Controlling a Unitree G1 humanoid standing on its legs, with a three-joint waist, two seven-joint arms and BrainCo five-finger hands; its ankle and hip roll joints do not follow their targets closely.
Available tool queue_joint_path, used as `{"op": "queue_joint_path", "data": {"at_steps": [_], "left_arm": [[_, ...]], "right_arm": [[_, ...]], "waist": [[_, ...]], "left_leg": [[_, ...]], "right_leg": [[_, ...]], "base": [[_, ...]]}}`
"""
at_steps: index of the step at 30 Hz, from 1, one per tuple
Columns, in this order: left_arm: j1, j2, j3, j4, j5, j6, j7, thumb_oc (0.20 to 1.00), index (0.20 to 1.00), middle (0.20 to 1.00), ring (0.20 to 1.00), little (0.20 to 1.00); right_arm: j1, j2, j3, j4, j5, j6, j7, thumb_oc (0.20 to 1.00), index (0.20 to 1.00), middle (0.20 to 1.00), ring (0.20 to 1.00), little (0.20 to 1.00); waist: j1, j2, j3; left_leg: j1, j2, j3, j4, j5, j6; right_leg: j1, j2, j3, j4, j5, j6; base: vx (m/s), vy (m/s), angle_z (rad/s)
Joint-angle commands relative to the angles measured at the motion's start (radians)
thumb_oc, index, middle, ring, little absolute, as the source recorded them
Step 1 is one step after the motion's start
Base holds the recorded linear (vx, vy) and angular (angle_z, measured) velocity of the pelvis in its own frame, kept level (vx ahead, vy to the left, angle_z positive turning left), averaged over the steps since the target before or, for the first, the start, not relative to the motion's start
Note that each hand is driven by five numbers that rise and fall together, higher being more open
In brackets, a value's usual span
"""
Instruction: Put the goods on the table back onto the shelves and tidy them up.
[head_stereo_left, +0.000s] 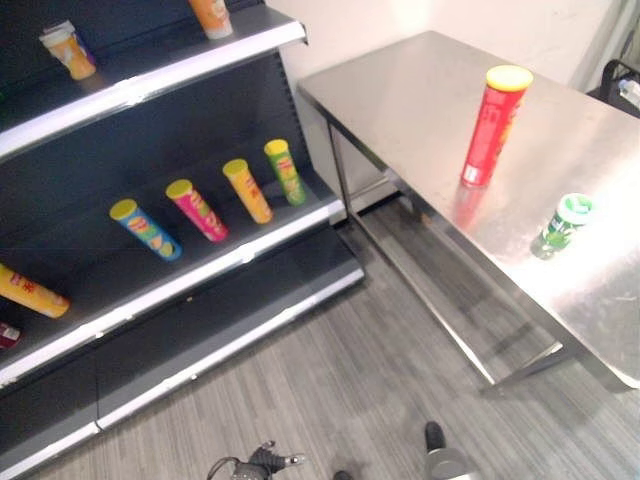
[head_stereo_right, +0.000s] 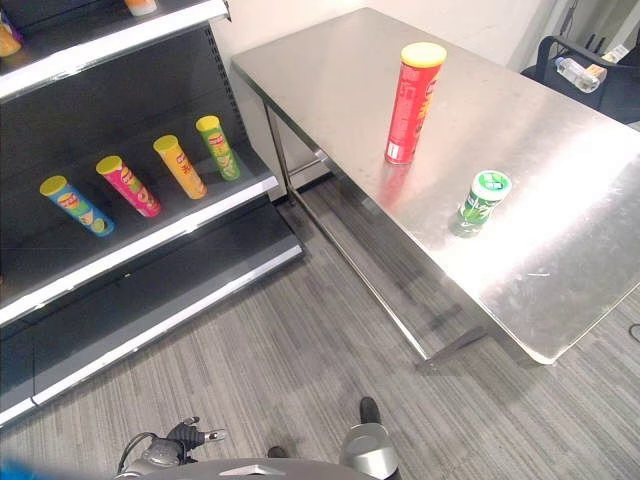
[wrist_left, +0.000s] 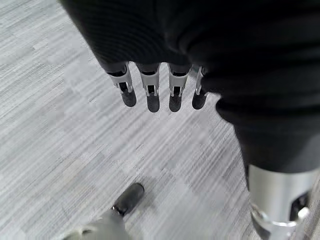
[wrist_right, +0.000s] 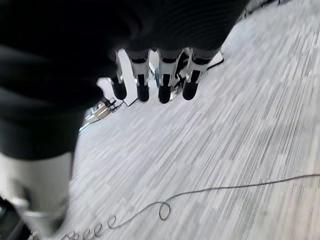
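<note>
A tall red can with a yellow lid (head_stereo_left: 495, 125) stands upright on the steel table (head_stereo_left: 420, 90), near its middle. A short green can (head_stereo_left: 566, 222) stands closer to the table's near edge, to the right of the red one. My left hand (wrist_left: 150, 95) hangs over the grey floor with straight fingers and holds nothing. My right hand (wrist_right: 162, 85) also hangs over the floor, fingers straight and empty. Both hands are far below the table top.
The dark shelf unit (head_stereo_left: 200, 265) stands left of the table. On its middle shelf stand blue (head_stereo_left: 145, 229), pink (head_stereo_left: 197, 210), orange (head_stereo_left: 247, 190) and green (head_stereo_left: 285, 171) cans, with a yellow one (head_stereo_left: 30, 292) further left. Orange goods (head_stereo_left: 68, 48) sit on the top shelf. Grey floor separates shelf and table.
</note>
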Motion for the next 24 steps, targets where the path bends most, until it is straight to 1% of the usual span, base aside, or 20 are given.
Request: {"op": "queue_joint_path", "data": {"at_steps": [1,2,6,11,13,14,16,18,19,20,21,23,24], "left_arm": [[-0.060,0.035,0.007,0.037,0.040,-0.019,0.004,1.000,1.000,1.000,1.000,1.000],[-0.058,0.035,0.008,0.037,0.042,-0.019,0.003,1.000,1.000,1.000,1.000,1.000],[-0.048,0.034,0.010,0.033,0.046,-0.018,-0.001,1.000,1.000,1.000,1.000,1.000],[-0.038,0.037,0.016,0.032,0.051,-0.018,-0.006,1.000,1.000,1.000,1.000,1.000],[-0.030,0.042,0.020,0.020,0.058,-0.020,-0.013,1.000,1.000,1.000,1.000,1.000],[-0.027,0.044,0.022,0.015,0.060,-0.021,-0.013,1.000,1.000,1.000,1.000,1.000],[-0.025,0.046,0.021,0.010,0.064,-0.023,-0.018,1.000,1.000,1.000,1.000,1.000],[-0.025,0.049,0.016,0.004,0.064,-0.026,-0.021,1.000,1.000,1.000,1.000,1.000],[-0.024,0.050,0.019,0.003,0.064,-0.026,-0.021,1.000,1.000,1.000,1.000,1.000],[-0.022,0.053,0.014,-0.004,0.064,-0.026,-0.027,1.000,1.000,1.000,1.000,1.000],[-0.021,0.054,0.016,-0.004,0.064,-0.026,-0.027,1.000,1.000,1.000,1.000,1.000],[-0.011,0.059,0.006,-0.009,0.060,-0.028,-0.037,1.000,1.000,1.000,1.000,1.000],[-0.010,0.059,0.010,-0.009,0.060,-0.028,-0.037,1.000,1.000,1.000,1.000,1.000]], "right_arm": [[-0.011,-0.052,0.003,-0.026,-0.073,-0.032,-0.043,1.000,1.000,1.000,1.000,1.000],[-0.012,-0.064,-0.015,-0.082,-0.078,-0.042,-0.047,1.000,1.000,1.000,1.000,1.000],[-0.014,-0.081,-0.028,-0.139,-0.102,-0.048,-0.051,1.000,1.000,1.000,1.000,1.000],[-0.038,-0.110,0.000,-0.276,-0.151,-0.064,-0.026,1.000,1.000,1.000,1.000,1.000],[-0.049,-0.136,0.041,-0.377,-0.222,-0.065,0.010,1.000,1.000,1.000,1.000,1.000],[-0.058,-0.142,0.058,-0.404,-0.235,-0.068,0.033,1.000,1.000,1.000,1.000,1.000],[-0.067,-0.153,0.075,-0.425,-0.245,-0.072,0.046,1.000,1.000,1.000,1.000,1.000],[-0.107,-0.167,0.129,-0.470,-0.252,-0.086,0.075,1.000,1.000,1.000,1.000,1.000],[-0.114,-0.167,0.136,-0.468,-0.252,-0.086,0.074,1.000,1.000,1.000,1.000,1.000],[-0.146,-0.175,0.184,-0.504,-0.251,-0.095,0.106,1.000,1.000,1.000,1.000,1.000],[-0.153,-0.176,0.191,-0.501,-0.251,-0.095,0.105,1.000,1.000,1.000,1.000,1.000],[-0.230,-0.196,0.297,-0.525,-0.240,-0.109,0.164,1.000,1.000,1.000,1.000,1.000],[-0.241,-0.198,0.307,-0.520,-0.239,-0.110,0.163,1.000,1.000,1.000,1.000,1.000]], "waist": [[0.006,-0.080,-0.031],[0.006,-0.082,-0.033],[0.011,-0.084,-0.036],[0.021,-0.086,-0.038],[0.029,-0.087,-0.038],[0.031,-0.087,-0.038],[0.034,-0.088,-0.039],[0.045,-0.089,-0.040],[0.042,-0.090,-0.040],[0.053,-0.089,-0.041],[0.050,-0.090,-0.041],[0.076,-0.090,-0.043],[0.072,-0.091,-0.042]], "left_leg": [[-0.003,0.026,0.046,0.014,-0.025,-0.045],[-0.002,0.027,0.045,0.015,-0.025,-0.046],[-0.001,0.030,0.044,0.015,-0.026,-0.046],[0.000,0.031,0.042,0.015,-0.026,-0.047],[0.002,0.032,0.043,0.017,-0.026,-0.048],[0.003,0.032,0.042,0.018,-0.026,-0.048],[0.003,0.033,0.042,0.018,-0.026,-0.048],[0.004,0.035,0.042,0.018,-0.024,-0.050],[0.004,0.036,0.042,0.018,-0.024,-0.050],[0.005,0.037,0.040,0.019,-0.022,-0.051],[0.005,0.037,0.040,0.019,-0.022,-0.051],[0.006,0.041,0.033,0.021,-0.017,-0.055],[0.006,0.041,0.033,0.021,-0.017,-0.055]], "right_leg": [[0.022,-0.021,0.061,0.044,-0.129,0.065],[0.023,-0.019,0.061,0.044,-0.131,0.064],[0.026,-0.018,0.055,0.046,-0.134,0.063],[0.028,-0.015,0.052,0.049,-0.137,0.061],[0.028,-0.015,0.050,0.052,-0.138,0.059],[0.029,-0.015,0.050,0.053,-0.138,0.058],[0.030,-0.015,0.048,0.053,-0.139,0.058],[0.032,-0.014,0.043,0.053,-0.140,0.056],[0.033,-0.014,0.043,0.053,-0.140,0.056],[0.037,-0.013,0.037,0.053,-0.142,0.054],[0.037,-0.013,0.037,0.053,-0.142,0.054],[0.044,-0.010,0.028,0.054,-0.146,0.050],[0.045,-0.010,0.027,0.054,-0.146,0.050]], "base": [[0.01,-0.015,0.05],[0.00,0.000,0.00],[0.00,0.000,0.00],[0.00,0.000,0.00],[0.00,0.000,0.00],[0.00,0.000,0.00],[0.00,0.000,0.00],[0.00,0.000,0.00],[0.00,0.000,0.00],[0.00,0.000,0.00],[-0.01,-0.041,0.04],[-0.01,-0.047,0.10],[-0.01,-0.038,0.12]]}}
